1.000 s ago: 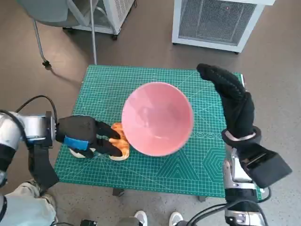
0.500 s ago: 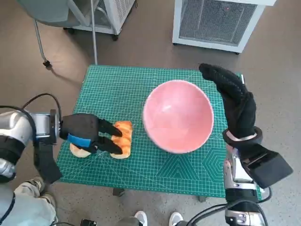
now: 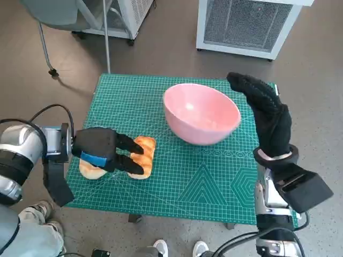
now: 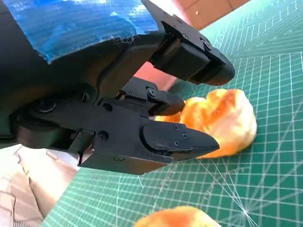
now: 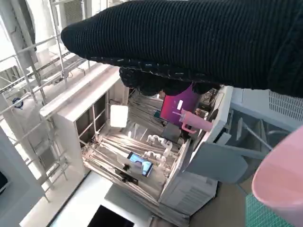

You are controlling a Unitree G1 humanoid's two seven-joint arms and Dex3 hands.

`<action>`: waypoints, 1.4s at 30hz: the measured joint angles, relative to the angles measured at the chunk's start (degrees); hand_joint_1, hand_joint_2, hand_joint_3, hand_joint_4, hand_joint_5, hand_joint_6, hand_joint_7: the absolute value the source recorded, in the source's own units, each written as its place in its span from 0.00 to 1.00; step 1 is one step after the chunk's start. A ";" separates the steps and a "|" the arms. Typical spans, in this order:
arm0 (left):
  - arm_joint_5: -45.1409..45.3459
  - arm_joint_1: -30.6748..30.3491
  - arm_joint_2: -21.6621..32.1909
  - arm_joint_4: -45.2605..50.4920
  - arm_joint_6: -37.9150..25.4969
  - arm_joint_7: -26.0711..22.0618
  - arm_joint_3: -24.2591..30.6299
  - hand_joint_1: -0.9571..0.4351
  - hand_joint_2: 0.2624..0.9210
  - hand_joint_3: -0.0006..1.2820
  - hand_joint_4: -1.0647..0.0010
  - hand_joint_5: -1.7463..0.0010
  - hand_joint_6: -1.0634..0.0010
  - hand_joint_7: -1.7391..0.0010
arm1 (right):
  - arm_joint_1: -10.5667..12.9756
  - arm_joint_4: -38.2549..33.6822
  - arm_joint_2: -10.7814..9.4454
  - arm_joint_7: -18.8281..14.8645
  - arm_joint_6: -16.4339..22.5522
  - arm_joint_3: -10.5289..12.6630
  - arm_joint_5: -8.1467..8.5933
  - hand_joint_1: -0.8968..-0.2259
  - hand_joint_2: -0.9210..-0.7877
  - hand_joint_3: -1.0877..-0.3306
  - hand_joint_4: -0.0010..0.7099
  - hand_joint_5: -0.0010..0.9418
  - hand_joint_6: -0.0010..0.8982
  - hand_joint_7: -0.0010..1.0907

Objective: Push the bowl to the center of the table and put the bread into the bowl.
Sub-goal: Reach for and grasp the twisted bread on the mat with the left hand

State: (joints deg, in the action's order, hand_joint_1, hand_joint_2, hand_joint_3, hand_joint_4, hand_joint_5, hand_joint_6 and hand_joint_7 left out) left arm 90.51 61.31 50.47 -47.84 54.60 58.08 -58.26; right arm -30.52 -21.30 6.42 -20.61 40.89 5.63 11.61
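The pink bowl (image 3: 201, 113) is tipped away from the camera on the green mat (image 3: 214, 182), a little right of the middle; its rim (image 5: 283, 182) shows in the right wrist view. A golden bread roll (image 3: 143, 155) lies at the front left. My left hand (image 3: 104, 149) reaches over it with its fingers (image 4: 180, 137) apart, their tips at the roll (image 4: 222, 120), not closed round it. A second, paler piece of bread (image 3: 90, 170) lies partly under that hand. My right hand (image 3: 265, 115), gloved, is held flat and upright just right of the bowl, a small gap between them.
The mat covers the small table. On the floor behind stand a white ventilated unit (image 3: 246, 24) and a chair base (image 3: 53, 32). A person's shoes (image 3: 179, 249) show below the table's front edge.
The bowl, tipped toward the camera a second ago, has moved right and back and now tips away from it. My left hand has shifted slightly right over the roll. The right hand has hardly moved.
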 measured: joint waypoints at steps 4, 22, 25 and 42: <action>-0.05 0.48 -0.99 -0.53 -0.69 0.04 -0.74 0.53 1.00 0.12 0.49 1.00 0.48 0.99 | 0.00 -0.20 -0.11 0.00 0.01 -0.02 -0.02 0.36 0.00 0.37 0.35 0.01 0.00 0.62; -0.26 3.09 -1.51 2.04 0.01 -1.99 -1.94 0.53 1.00 0.14 0.58 1.00 0.52 0.99 | 0.53 0.04 -0.01 0.17 0.04 0.15 -0.05 0.38 0.00 0.36 0.34 0.00 0.00 0.62; -0.28 3.68 -1.28 2.49 0.09 -1.98 -1.93 0.53 1.00 0.14 0.58 1.00 0.52 0.99 | 0.54 0.04 -0.01 0.26 0.04 0.15 -0.05 0.38 0.00 0.36 0.34 0.00 0.00 0.62; -0.03 4.13 -0.90 4.62 0.05 -1.98 -2.13 0.52 1.00 0.14 0.59 0.99 0.53 1.00 | 0.54 -0.23 -0.02 0.30 0.06 0.14 -0.15 0.38 0.00 0.36 0.34 0.00 0.00 0.62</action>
State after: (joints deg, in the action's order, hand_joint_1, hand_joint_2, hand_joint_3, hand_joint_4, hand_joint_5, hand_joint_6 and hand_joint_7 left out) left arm 90.48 65.44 49.57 -43.23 54.64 56.10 -60.39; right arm -29.98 -21.52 6.40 -20.30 40.96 5.77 11.46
